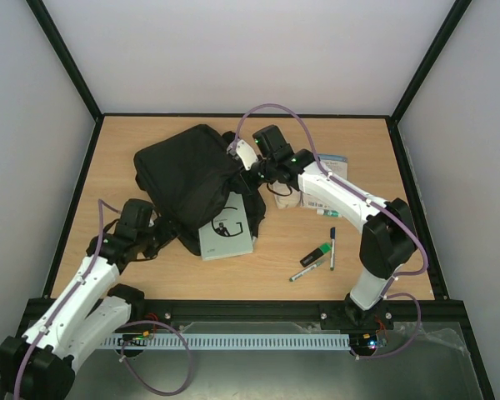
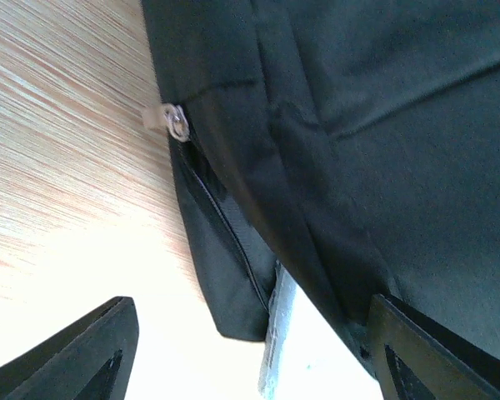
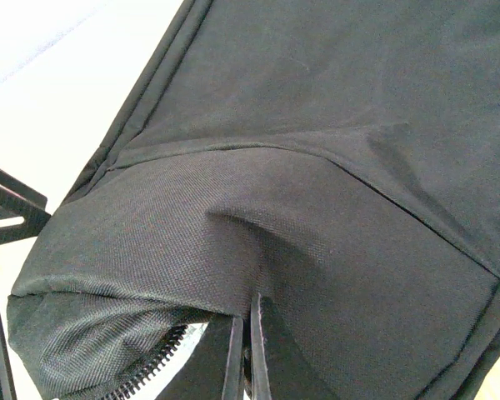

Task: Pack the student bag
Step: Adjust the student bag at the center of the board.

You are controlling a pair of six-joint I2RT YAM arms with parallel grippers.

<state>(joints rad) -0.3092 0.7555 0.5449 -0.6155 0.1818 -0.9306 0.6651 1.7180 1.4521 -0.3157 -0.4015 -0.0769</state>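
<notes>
This is a robotics lab test cell, not a lived-in room. Bare pale walls [image 1: 233, 50] close in the wooden table [image 1: 367, 142] at 9, 12 and 3 o'clock, held by black frame bars [image 1: 67, 62]. At the 6 o'clock edge, two white robot arms [image 1: 83, 287] [image 1: 350, 196] are bolted by a slotted cable rail [image 1: 242, 342], with loose purple cables [image 1: 271, 107] looping off them.

The left arm [image 1: 83, 283] reaches forward and low, and the left gripper [image 1: 162, 237] has its fingers [image 2: 92, 350] spread wide apart. The right arm [image 1: 350, 196] bends inward. The right gripper [image 1: 248, 171] has its fingers [image 3: 271, 358] pressed together, pinching the student bag [image 1: 187, 171].
</notes>
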